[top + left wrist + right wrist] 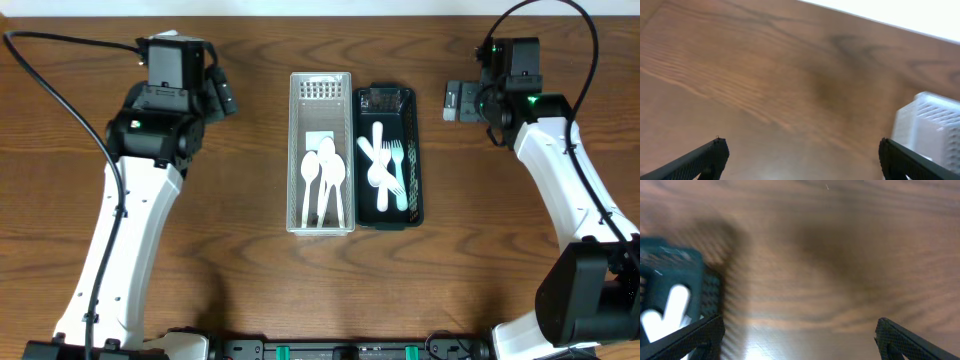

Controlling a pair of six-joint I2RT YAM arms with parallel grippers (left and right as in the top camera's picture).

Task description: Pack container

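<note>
The left arm (120, 230) reaches up from the near left edge of the surface (240, 260), its wrist bent toward the middle; the left tool (802, 150) hangs over bare wood, its fingers (705, 157) spread wide with nothing between them; the white basket (320, 90) lies to its right, apart from it, only a corner showing in the left wrist view. The right arm (570, 180) rises from the near right corner and angles inward; the right tool (797, 330) is likewise spread wide and holds nothing, above bare wood; the black tray (385, 100) sits just to its left, untouched. Basket and tray stand side by side at the centre, touching or nearly so; white spoons (322, 170) lie in the basket; white forks (397, 160) and more spoons lie in the tray.
</note>
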